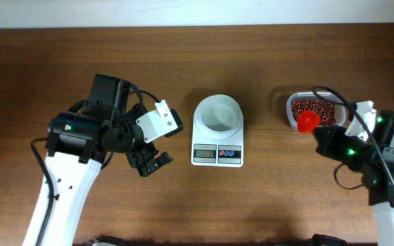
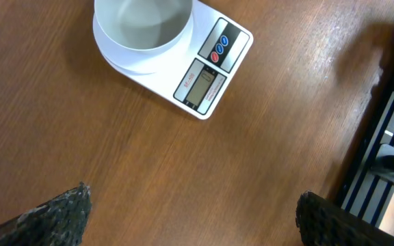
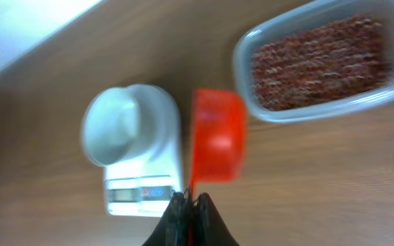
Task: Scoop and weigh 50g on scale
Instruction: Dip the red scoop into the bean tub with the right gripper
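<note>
The white scale [image 1: 217, 152] stands mid-table with a round white bowl [image 1: 217, 113] on top, and the bowl looks empty. In the left wrist view the scale [image 2: 207, 78] and its bowl [image 2: 142, 24] lie ahead of my left gripper [image 2: 193, 195], which is open wide over bare wood. From above, the left gripper [image 1: 154, 147] is left of the scale. My right gripper [image 3: 190, 199] is shut on the handle of a red scoop [image 3: 216, 137]. The scoop [image 1: 308, 121] hangs at the near-left edge of a clear tub of red-brown beans [image 1: 313, 108]. No beans show in the blurred scoop.
The tub [image 3: 246, 82] sits right of the scale [image 3: 142, 188], near the table's far right side. The table's near edge with a dark frame [image 2: 388, 137] shows in the left wrist view. Both arm bodies occupy the near left and near right of the table.
</note>
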### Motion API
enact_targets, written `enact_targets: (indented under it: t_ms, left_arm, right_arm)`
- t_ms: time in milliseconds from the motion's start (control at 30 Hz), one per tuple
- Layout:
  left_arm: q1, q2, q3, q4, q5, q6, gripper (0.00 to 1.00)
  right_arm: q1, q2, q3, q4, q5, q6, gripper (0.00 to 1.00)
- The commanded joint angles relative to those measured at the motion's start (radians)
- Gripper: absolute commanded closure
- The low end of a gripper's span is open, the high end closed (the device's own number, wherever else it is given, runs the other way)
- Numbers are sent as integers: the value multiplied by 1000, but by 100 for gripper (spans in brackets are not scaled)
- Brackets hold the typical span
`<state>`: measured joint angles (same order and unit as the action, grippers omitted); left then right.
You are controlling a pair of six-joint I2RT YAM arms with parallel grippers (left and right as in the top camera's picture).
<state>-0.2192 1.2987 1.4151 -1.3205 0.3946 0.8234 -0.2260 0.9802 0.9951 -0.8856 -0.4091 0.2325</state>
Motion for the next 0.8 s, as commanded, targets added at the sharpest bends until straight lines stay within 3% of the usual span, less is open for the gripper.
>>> enact_targets:
  t_ms: [0,767]
  left_arm:
    - [4,-18,-7,-1,1,8,1]
    - [4,-18,-7,-1,1,8,1]
  right_arm:
    - [-5,-11,118,-50,194,-78,96]
    - [-4,305,517,-399,416,-125,96]
